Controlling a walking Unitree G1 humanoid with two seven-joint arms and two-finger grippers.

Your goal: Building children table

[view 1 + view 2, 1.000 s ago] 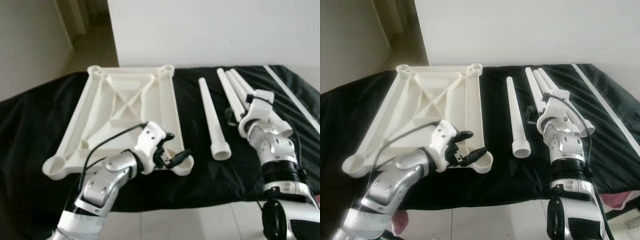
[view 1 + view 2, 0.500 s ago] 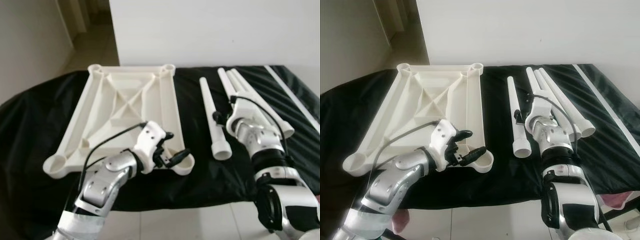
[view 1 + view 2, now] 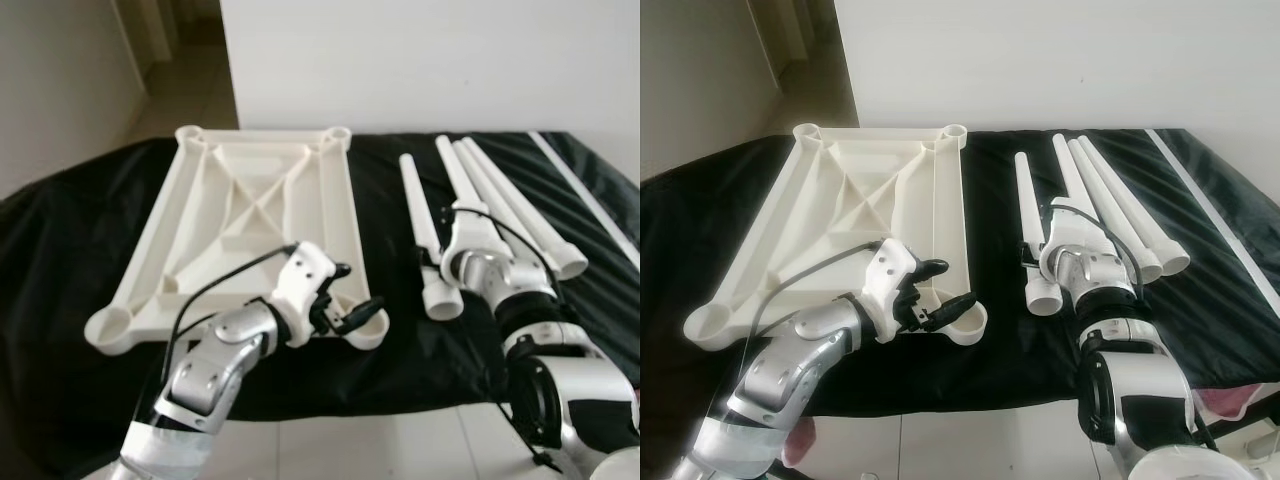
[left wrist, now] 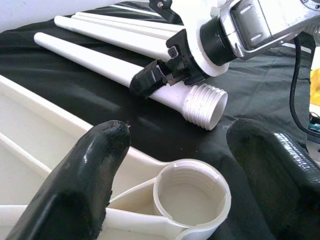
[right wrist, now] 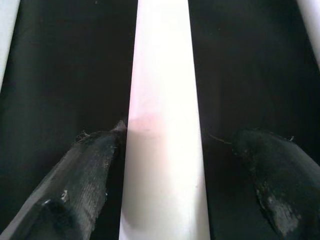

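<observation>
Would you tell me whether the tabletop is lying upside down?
Upside down: the tabletop shows its ribbed underside and open leg sockets.

On the cloth-covered surface (image 3: 60, 230), the upturned tabletop (image 3: 250, 220) lies left of four table legs (image 3: 420, 225) lying side by side.

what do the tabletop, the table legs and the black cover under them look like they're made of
Tabletop: likely moulded plastic, off-white, ribbed underside, threaded socket. Legs: apparently the same plastic, smooth, moulded thread at the wide end. Cover: looks like soft black fabric, matte, draped.
</observation>
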